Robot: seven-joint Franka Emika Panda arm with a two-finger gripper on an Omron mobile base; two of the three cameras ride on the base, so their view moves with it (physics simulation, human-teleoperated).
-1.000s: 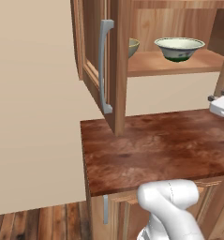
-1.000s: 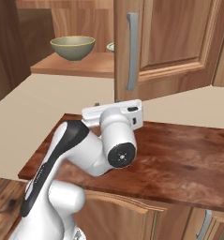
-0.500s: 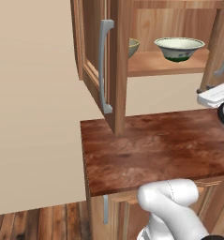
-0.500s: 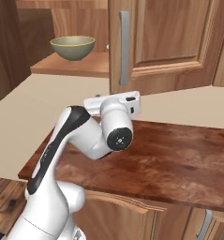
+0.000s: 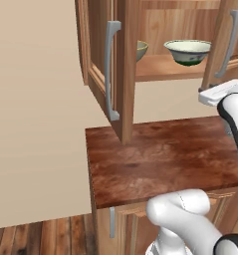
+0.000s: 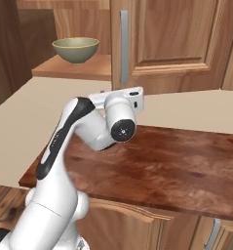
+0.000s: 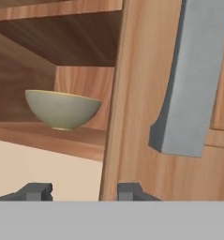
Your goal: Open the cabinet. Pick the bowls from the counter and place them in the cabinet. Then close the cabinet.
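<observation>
olive bowl (image 6: 75, 50) on cabinet (image 6: 176, 44) shelf, white arm (image 6: 84, 132) over counter (image 6: 176, 168)

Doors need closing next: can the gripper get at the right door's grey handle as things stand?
Probably yes. The handle sits close ahead of the gripper on the door, slightly aside of the jaws, which stand apart; nothing lies between.

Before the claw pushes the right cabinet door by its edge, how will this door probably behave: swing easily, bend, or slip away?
The right cabinet door looks like a stiff wooden panel, so it should swing as one piece, not bend. Its smooth edge stands between the parted fingertips of the claw, so it may slide off unless they press squarely. The olive bowl sits back on the shelf, probably clear of the door.
</observation>
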